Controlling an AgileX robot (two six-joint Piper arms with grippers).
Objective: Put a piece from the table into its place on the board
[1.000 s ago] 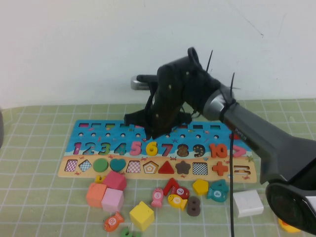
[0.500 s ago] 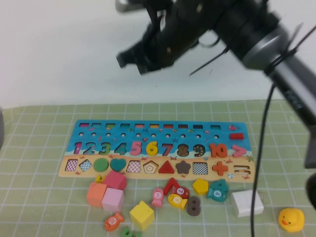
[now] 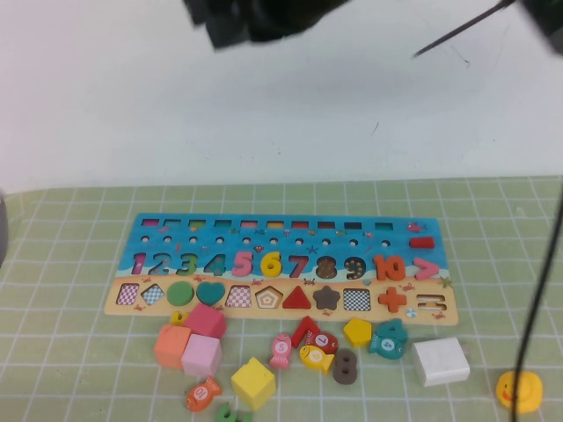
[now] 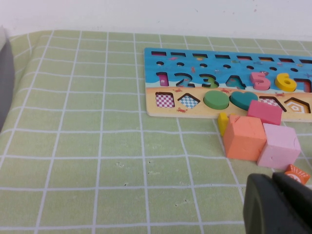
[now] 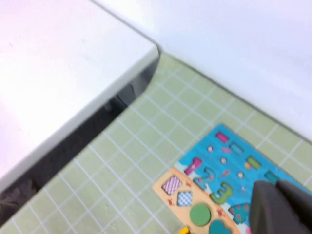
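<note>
The yellow 6 piece (image 3: 271,263) was sitting in its slot on the board (image 3: 167,242), right between the pink 5 (image 3: 242,263) and the red 7 (image 3: 297,265) in the number row. You could see it from the left wrist view too (image 4: 285,82), seated next to the 5.

The right claw (image 3: 242,19) was way up at the top edge of the high view, just a dark blurry lump well above the board and apart from everything. Its fingers were shut with nothing in them. In its own wrist view the dark tip (image 5: 282,207) hung over the board's left end, so it was looking down from high up.

The left claw (image 4: 278,207) was low over the desk (image 4: 97,146), well away from the pink cube (image 4: 279,145) and the orange cube (image 4: 243,138). Only a dark corner of it showed, so I couldn't tell if it was open or not.

Loose stuff in front of the board: a yellow cube (image 3: 253,383), a yellow pentagon (image 3: 356,331), a white block (image 3: 441,361), a brown 8 (image 3: 344,367), a few little fish pieces (image 3: 317,357), and a yellow rubber duck (image 3: 518,391) off at the right corner.
</note>
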